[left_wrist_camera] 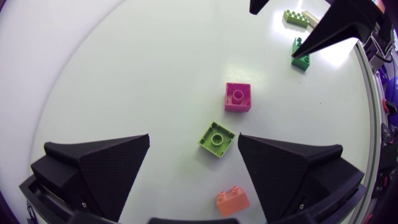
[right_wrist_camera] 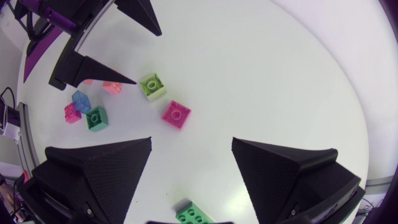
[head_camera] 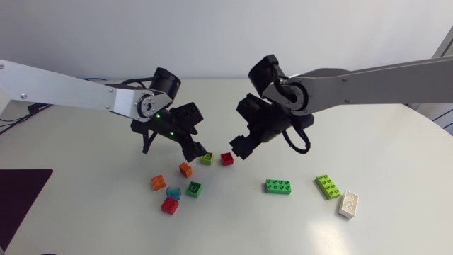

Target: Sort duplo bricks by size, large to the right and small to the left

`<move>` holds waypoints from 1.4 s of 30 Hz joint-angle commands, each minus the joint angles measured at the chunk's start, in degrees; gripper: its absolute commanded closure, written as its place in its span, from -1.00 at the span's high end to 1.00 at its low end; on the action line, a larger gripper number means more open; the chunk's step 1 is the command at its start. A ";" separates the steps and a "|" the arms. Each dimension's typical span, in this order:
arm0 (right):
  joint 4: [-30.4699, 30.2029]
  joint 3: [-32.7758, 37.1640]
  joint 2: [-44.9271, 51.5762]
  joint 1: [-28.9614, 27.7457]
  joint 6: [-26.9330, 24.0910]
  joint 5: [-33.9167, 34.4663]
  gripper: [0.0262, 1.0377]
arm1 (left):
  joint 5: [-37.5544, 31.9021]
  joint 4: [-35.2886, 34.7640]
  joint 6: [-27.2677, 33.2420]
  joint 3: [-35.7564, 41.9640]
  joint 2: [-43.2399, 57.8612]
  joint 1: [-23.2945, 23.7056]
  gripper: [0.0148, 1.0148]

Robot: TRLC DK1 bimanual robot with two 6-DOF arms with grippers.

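Note:
Small bricks lie left of centre: a lime one (head_camera: 206, 159), a red one (head_camera: 226, 159), two orange ones (head_camera: 185, 169) (head_camera: 158, 182), a light blue one (head_camera: 173, 192), a green one (head_camera: 193, 189) and another red one (head_camera: 170, 205). My left gripper (head_camera: 196, 150) hangs open just over the lime brick (left_wrist_camera: 217, 139), which lies on the table between its fingers. My right gripper (head_camera: 237, 149) is open and empty above the red brick (right_wrist_camera: 176, 114), which lies just ahead of its fingers. To the right lie long bricks: green (head_camera: 278, 186), lime (head_camera: 328, 186) and white (head_camera: 349, 203).
The two grippers face each other closely over the table's middle; the right one's fingers (left_wrist_camera: 336, 25) show ahead in the left wrist view, the left one's fingers (right_wrist_camera: 93, 65) ahead in the right wrist view. A dark mat (head_camera: 21, 191) lies at the left edge.

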 commanded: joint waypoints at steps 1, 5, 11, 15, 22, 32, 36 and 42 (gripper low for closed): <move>0.79 -3.27 -0.02 -0.80 0.51 0.16 0.81 | 0.43 -1.19 -1.22 2.50 2.31 -1.16 0.94; 1.40 -3.98 -0.37 -1.41 0.60 0.16 0.81 | -1.42 -1.89 -2.36 2.85 4.59 -2.83 0.91; 1.40 -3.10 -0.46 -0.71 1.13 0.60 0.81 | -2.30 -1.89 -3.15 3.12 7.05 -3.53 0.83; 1.23 -2.40 -0.37 -0.18 1.13 1.04 0.80 | -3.62 -1.19 -4.03 3.73 8.37 -4.32 0.64; 1.23 -0.73 1.21 0.26 1.13 1.91 0.78 | -4.67 0.22 -6.58 5.93 9.95 -4.94 -0.79; 2.28 4.90 10.44 2.81 1.48 3.41 0.73 | -4.67 -1.63 -4.47 -1.10 4.42 -3.62 -0.84; 2.81 7.27 13.95 3.77 1.92 3.50 0.73 | -4.50 -1.71 -2.98 -6.99 -0.59 -0.90 -0.84; 3.43 8.77 16.41 4.92 2.53 3.50 0.73 | -3.27 -2.33 -0.16 -13.94 -6.48 3.23 -0.84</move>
